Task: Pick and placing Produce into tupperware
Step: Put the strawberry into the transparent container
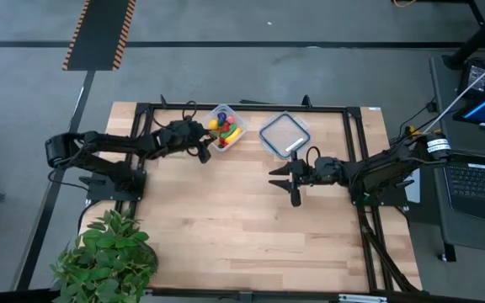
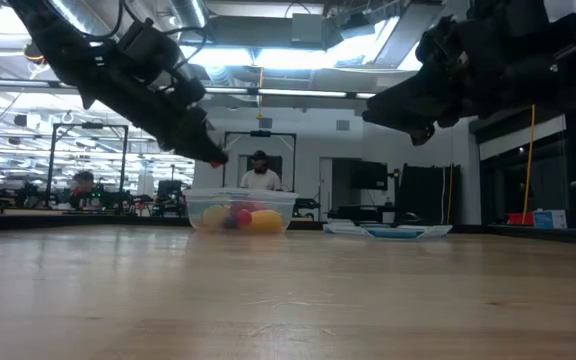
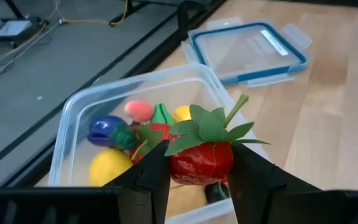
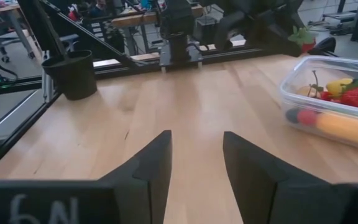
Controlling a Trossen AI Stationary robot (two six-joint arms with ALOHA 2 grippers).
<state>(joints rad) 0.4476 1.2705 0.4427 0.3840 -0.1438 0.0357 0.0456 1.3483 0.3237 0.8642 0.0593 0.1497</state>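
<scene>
The clear tupperware (image 1: 214, 112) stands at the table's far middle and holds several toy produce pieces, among them yellow, red, blue and pink ones (image 3: 112, 163). My left gripper (image 3: 197, 155) hangs just over the tub's left wall (image 3: 64, 140), shut on a red toy strawberry (image 3: 201, 163) with green leaves. In the low view that gripper (image 2: 211, 155) slants down from the left above the tub (image 2: 240, 212). My right gripper (image 1: 289, 178) stands open over bare table to the right of the tub, its fingers (image 4: 157, 158) with nothing between them. My left gripper pinches the strawberry's red body (image 3: 178, 167) between its two fingers, one on each side. The fingers slant down from the table's left. The strawberry is lifted clear, its leaves and stem (image 3: 211, 124) on top, above the tub's left wall.
The tub's flat lid (image 1: 285, 135) with a blue rim lies just right of the tub. A potted plant (image 1: 108, 257) stands at the near left corner. A black frame (image 1: 251, 106) borders the table. People show in the room behind (image 2: 259, 175).
</scene>
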